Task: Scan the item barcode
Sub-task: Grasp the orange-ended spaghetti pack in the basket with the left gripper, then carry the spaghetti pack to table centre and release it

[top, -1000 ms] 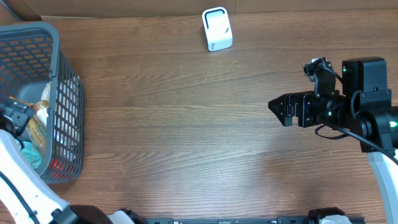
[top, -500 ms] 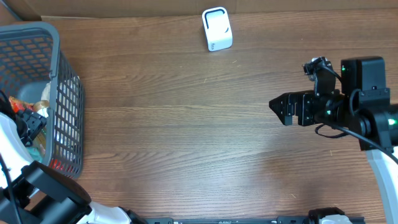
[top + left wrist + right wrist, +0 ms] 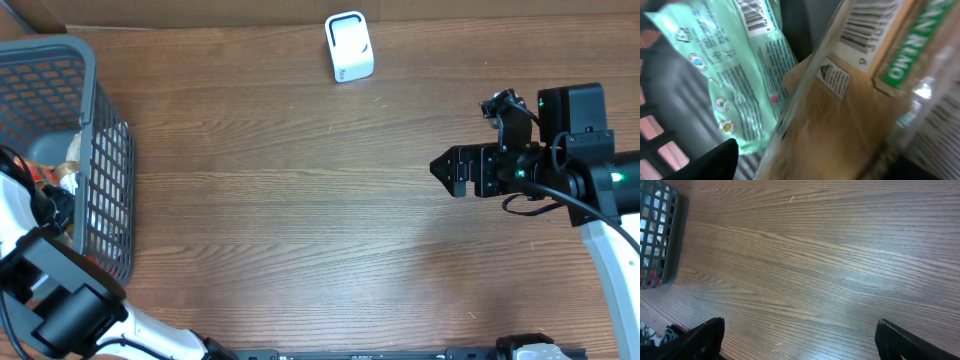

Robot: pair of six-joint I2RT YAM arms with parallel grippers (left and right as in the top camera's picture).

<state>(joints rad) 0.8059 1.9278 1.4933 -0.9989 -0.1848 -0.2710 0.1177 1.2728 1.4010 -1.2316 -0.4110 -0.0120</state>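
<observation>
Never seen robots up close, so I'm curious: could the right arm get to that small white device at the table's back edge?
Probably yes, though reach is a guess: only bare wooden table lies between the right end effector and the white device, and its jaws stand open and empty.

Right arm (image 3: 575, 150): made of matte black boxy housings, dotted with small green lights (image 3: 547, 99), looped with thin black cables (image 3: 525, 208), carried on a smooth white link (image 3: 612, 265). Left arm (image 3: 60, 312): same black boxy joint, set between rounded white links (image 3: 12, 215). Right gripper (image 3: 445, 170) all black, angular, ending in blunt dark fingers (image 3: 702, 339); likewise black at the left finger (image 3: 712, 161).
</observation>
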